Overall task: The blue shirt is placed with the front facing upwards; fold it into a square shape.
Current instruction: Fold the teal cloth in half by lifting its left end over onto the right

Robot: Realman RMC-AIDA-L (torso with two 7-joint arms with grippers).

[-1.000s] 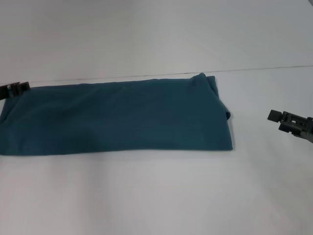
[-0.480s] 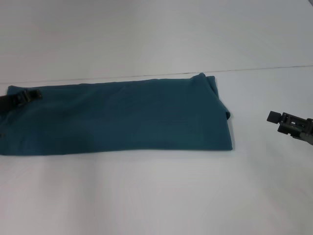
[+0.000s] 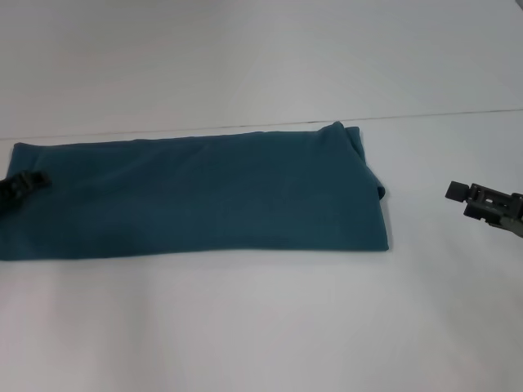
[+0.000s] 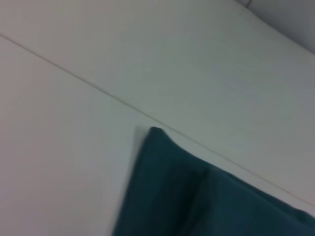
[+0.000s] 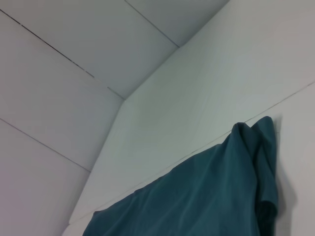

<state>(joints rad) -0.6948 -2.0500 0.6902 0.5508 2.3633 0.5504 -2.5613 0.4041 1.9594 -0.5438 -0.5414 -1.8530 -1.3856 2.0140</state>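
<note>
**Long strip on the worktop, short fold to come**

My left end effector (image 3: 20,186) sits over the left short edge of the blue shirt (image 3: 204,196), low against the cloth; whether it is clenched or released I cannot tell. I judge it is there to catch that end for a fold across.

The shirt lies flat as a long band across the middle of the white worktop (image 3: 261,327), its lettering hidden, so the lengthwise folds look done.

Its right end bunches slightly at the far corner. My right end effector (image 3: 482,202) hangs well apart from it, over bare worktop; its grip state I cannot tell either.
</note>
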